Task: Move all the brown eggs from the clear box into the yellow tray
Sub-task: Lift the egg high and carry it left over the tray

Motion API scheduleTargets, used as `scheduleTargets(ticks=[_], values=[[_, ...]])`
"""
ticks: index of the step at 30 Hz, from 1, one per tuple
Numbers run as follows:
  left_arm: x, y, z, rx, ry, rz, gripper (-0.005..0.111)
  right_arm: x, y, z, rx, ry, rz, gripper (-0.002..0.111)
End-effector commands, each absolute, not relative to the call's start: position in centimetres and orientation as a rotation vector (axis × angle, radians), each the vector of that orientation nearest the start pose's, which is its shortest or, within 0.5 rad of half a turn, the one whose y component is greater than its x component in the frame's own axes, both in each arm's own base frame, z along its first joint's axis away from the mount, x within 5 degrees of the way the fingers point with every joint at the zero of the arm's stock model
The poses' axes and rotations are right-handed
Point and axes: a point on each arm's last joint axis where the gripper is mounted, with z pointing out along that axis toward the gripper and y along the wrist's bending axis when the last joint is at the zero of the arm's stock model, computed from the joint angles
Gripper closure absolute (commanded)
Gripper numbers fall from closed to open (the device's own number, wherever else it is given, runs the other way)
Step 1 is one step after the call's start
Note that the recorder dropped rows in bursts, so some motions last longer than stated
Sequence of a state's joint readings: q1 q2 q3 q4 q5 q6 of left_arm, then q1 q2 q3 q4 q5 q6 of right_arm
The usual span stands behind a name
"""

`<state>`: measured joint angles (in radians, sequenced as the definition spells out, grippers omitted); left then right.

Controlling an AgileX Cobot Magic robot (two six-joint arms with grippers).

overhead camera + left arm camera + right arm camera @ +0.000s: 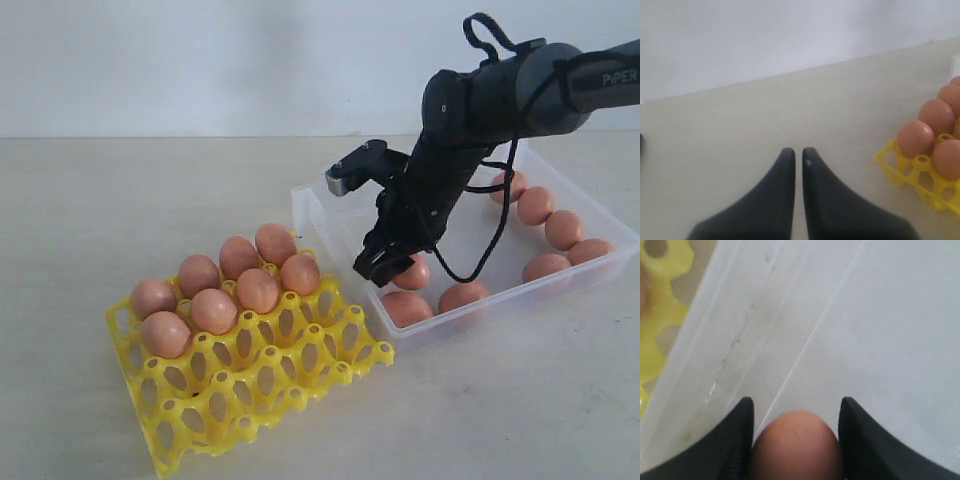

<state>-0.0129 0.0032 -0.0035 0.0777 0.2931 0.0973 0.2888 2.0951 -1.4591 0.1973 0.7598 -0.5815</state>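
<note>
Open beige tabletop (pixel 120 200) stretches left of and behind the bright yellow plastic lattice egg tray (pixel 300 385). Eight pinkish-brown oval eggs (pixel 215 310) sit in the tray's two back rows; its front cups are free from above. The tray's right corner sits just beside the shallow clear plastic box (pixel 310 205), leaving hardly a gap. Inside the box, the black right gripper (pixel 385 268) and its dark arm (pixel 450 160) block the near-left part, more eggs line the front wall and right side, and the floor between shows bare
</note>
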Motion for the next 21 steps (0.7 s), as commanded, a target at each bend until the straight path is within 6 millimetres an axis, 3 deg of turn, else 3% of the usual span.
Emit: scheduleTargets(ticks=[1, 7, 11, 13, 17, 21], values=[[5.5, 0.1, 18.7, 0.15, 1.771, 0.125, 0.103, 40.5, 12.6, 20.6, -1.009, 2.463, 0.05, 0.107], [5.5, 0.1, 18.7, 0.15, 1.771, 0.125, 0.103, 39.2, 11.9, 28.8, -0.818, 2.226, 0.034, 0.107], [5.5, 0.1, 18.7, 0.15, 1.771, 0.125, 0.103, 37.1, 12.0, 32.8, -0.511, 2.226, 0.271, 0.107], [5.5, 0.1, 18.7, 0.15, 1.771, 0.125, 0.103, 36.1, 12.5, 34.2, -0.432, 2.145, 0.406, 0.107], [5.5, 0.1, 18.7, 0.15, 1.771, 0.125, 0.103, 34.0, 13.5, 35.0, -0.246, 1.937, 0.581, 0.107], [5.5, 0.1, 18.7, 0.15, 1.771, 0.125, 0.103, 31.1, 15.2, 33.5, -0.095, 1.897, 0.628, 0.107]])
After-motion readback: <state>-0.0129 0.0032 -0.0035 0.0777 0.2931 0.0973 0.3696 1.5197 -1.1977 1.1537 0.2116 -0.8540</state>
